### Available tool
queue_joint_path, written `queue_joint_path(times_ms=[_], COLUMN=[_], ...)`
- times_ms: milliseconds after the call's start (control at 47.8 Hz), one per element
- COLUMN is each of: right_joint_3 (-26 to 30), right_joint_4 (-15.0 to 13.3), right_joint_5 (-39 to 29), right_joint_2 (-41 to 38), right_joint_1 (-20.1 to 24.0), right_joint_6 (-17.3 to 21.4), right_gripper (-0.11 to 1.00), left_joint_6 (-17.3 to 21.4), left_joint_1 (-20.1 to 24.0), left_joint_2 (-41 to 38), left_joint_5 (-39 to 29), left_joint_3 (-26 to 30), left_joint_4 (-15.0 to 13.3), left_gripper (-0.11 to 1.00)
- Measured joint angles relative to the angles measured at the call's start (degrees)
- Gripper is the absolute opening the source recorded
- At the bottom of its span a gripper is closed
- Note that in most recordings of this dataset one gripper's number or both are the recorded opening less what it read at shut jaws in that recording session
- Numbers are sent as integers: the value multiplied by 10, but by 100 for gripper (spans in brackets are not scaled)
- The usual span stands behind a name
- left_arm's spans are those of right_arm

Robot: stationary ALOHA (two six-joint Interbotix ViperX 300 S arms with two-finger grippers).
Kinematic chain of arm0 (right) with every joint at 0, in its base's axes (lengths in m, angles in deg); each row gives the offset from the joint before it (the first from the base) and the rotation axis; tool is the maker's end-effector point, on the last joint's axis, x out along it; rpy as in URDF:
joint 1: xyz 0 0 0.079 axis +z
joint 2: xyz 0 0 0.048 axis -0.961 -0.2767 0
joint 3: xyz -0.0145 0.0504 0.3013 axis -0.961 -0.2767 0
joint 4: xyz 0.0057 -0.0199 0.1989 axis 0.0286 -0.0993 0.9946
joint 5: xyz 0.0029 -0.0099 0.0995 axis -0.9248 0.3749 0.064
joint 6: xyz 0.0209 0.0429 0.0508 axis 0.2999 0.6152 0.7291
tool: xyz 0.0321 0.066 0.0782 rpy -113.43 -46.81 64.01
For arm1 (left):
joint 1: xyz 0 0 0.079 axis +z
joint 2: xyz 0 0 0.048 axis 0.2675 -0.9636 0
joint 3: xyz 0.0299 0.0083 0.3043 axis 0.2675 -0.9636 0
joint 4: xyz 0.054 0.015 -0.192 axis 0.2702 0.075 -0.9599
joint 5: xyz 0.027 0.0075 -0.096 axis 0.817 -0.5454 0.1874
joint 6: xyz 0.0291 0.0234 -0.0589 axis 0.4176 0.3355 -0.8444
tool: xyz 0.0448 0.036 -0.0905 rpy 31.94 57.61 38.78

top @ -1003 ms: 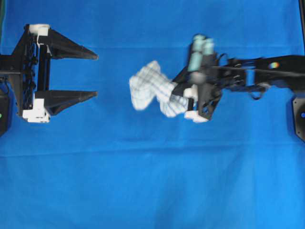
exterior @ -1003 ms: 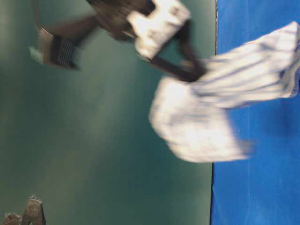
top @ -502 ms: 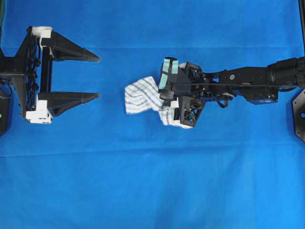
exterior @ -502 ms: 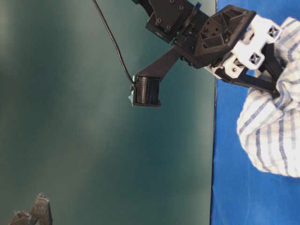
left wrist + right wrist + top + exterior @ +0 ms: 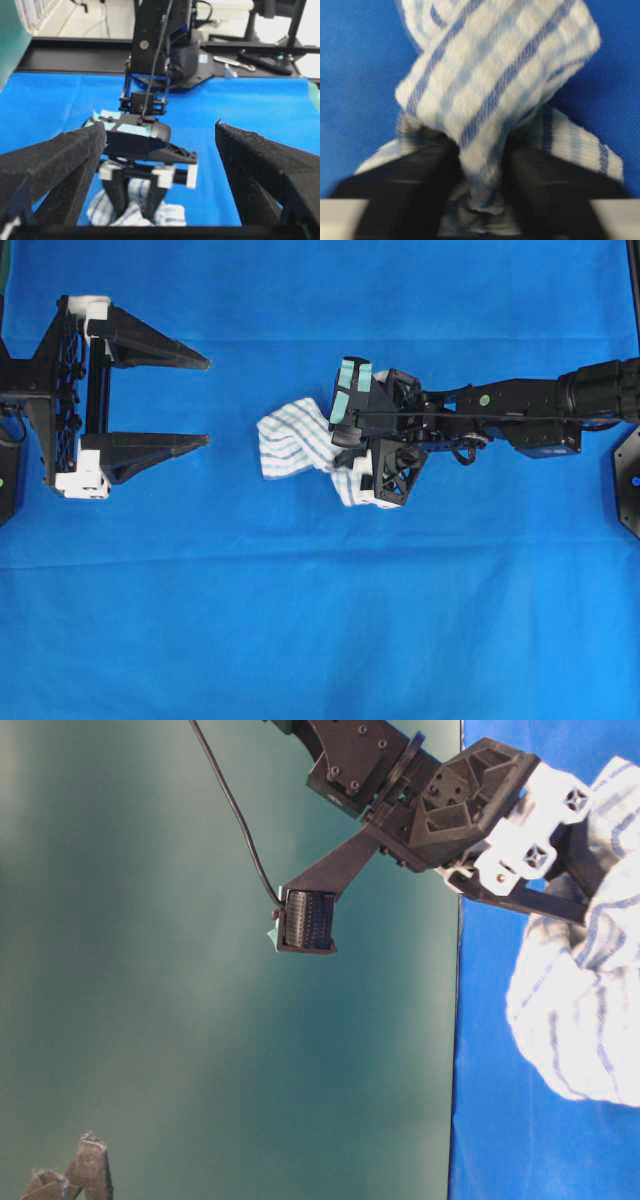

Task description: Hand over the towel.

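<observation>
The towel (image 5: 290, 435), white with blue checks, lies bunched on the blue table cloth near the middle. My right gripper (image 5: 345, 455) points down into its right end. In the right wrist view the right gripper (image 5: 482, 150) has a fold of the towel (image 5: 505, 65) pinched between its blurred fingers (image 5: 430, 170). In the left wrist view the towel (image 5: 135, 212) bulges out below the right gripper (image 5: 136, 200). My left gripper (image 5: 205, 400) stands wide open at the left, facing the towel from about a towel's width away, with nothing between its fingers (image 5: 65, 155).
The blue table cloth (image 5: 320, 620) covers the whole surface. A black cable (image 5: 235, 815) hangs from the right arm. Beyond the table's far edge are a black rail and loose tools (image 5: 260, 57).
The right gripper came down with the towel; the towel now rests bunched on the cloth. The right fingers blur in the wrist view. The left gripper has not moved.
</observation>
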Motion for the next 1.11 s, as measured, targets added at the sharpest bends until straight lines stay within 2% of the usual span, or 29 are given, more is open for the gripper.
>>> queue_joint_path(times_ms=[42, 84, 293, 460, 815, 920, 1108], right_joint_3=[0, 0, -14, -33, -138, -166, -181], right_joint_4=[0, 0, -3, -11, -17, -17, -18], right_joint_5=[-2, -3, -4, 3, 137, 165, 182], right_joint_2=[10, 20, 114, 221, 430, 459, 455], right_joint_1=[0, 0, 0, -1, 1, 2, 2], right_joint_6=[0, 0, -3, -2, -4, -4, -4], right_gripper=[70, 73, 72, 72, 72, 72, 72], left_joint_6=[0, 0, 0, 0, 1, 1, 1], left_joint_1=[0, 0, 0, 0, -1, 0, 2], left_joint_2=[0, 0, 1, 0, 0, 0, -1], left_joint_5=[0, 0, 0, 0, 0, 0, 0], left_joint_3=[0, 0, 0, 0, -2, -2, -7], left_joint_4=[0, 0, 0, 0, -1, -1, 0], left_gripper=[90, 90, 90, 90, 90, 90, 90])
